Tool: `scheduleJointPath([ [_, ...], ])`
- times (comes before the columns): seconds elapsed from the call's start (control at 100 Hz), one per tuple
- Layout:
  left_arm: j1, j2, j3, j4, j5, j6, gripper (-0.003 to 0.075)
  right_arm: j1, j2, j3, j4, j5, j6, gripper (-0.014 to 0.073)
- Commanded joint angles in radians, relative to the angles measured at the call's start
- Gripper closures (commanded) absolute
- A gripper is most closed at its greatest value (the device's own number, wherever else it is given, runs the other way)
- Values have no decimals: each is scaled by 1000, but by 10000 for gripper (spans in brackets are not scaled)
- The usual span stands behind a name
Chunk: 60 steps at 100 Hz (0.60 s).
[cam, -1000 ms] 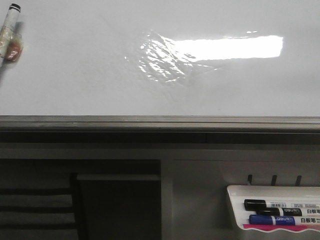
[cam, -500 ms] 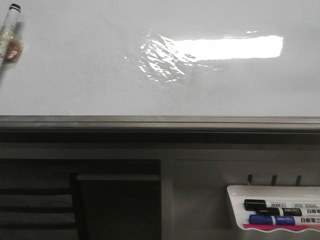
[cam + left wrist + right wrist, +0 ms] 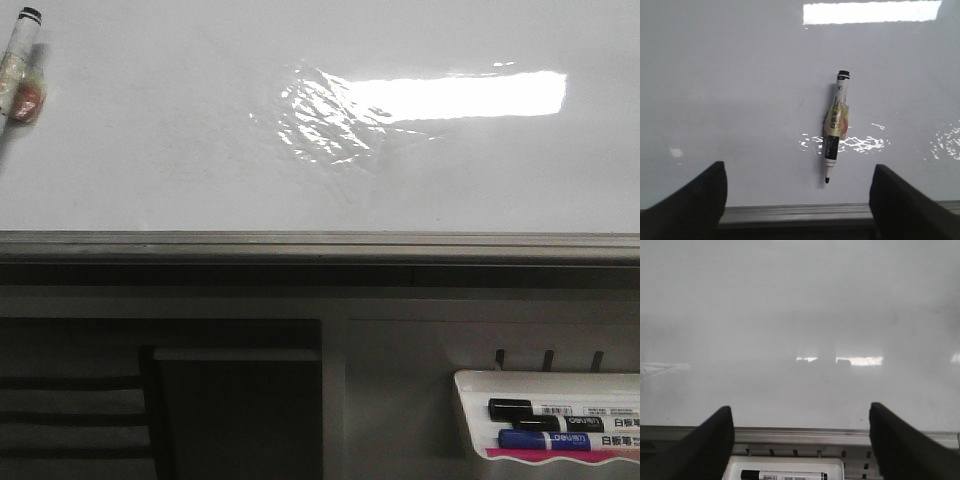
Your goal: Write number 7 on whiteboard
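Observation:
The whiteboard (image 3: 150, 130) is a large glossy white board with a grey bottom rail (image 3: 320, 245), a bright glare and a wrinkled shiny patch. No figure 7 shows on it. A black-and-white marker (image 3: 20, 70) with a taped label sticks to the board at the far left; in the left wrist view the marker (image 3: 835, 135) hangs uncapped, tip towards the rail. My left gripper (image 3: 797, 195) is open and empty. My right gripper (image 3: 801, 440) is open and empty, facing the whiteboard (image 3: 800, 315) above the tray.
A small white marker tray (image 3: 470, 400) hangs below the rail at the lower right, holding two black markers (image 3: 545, 409) and a blue marker (image 3: 555, 439). The tray (image 3: 790, 461) also shows in the right wrist view. Dark grey panels lie below the rail.

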Motion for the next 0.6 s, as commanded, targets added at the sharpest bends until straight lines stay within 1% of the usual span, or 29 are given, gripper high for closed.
scheduleJointPath([
  [0.0, 1, 12, -36, -21, -88, -8, 177, 1, 14, -36, -8, -76, -2, 91],
  [0.15, 1, 36, -36, -29, -160, 1, 177, 1, 14, -36, 1, -76, -2, 91],
  [0.21, 1, 66, -38, -26, -167, 52, 177, 1, 14, -36, 1, -76, -2, 91],
  [0.26, -9, 94, -44, -34, -153, 63, 177, 1, 14, -36, 1, -76, -2, 91],
  [0.31, -32, 127, -56, -34, -143, 68, 177, 1, 14, -36, 2, -76, -2, 91],
  [0.38, -81, 178, -75, -21, -132, 101, 177, 1, 14, -36, 6, -76, -2, 91],
  [0.45, -135, 243, -97, -1, -128, 106, 177, 1, 14, -36, 6, -76, -2, 91],
  [0.59, -192, 376, -142, 17, -112, 106, 177, 1, 14, -36, 6, -76, -2, 91],
])
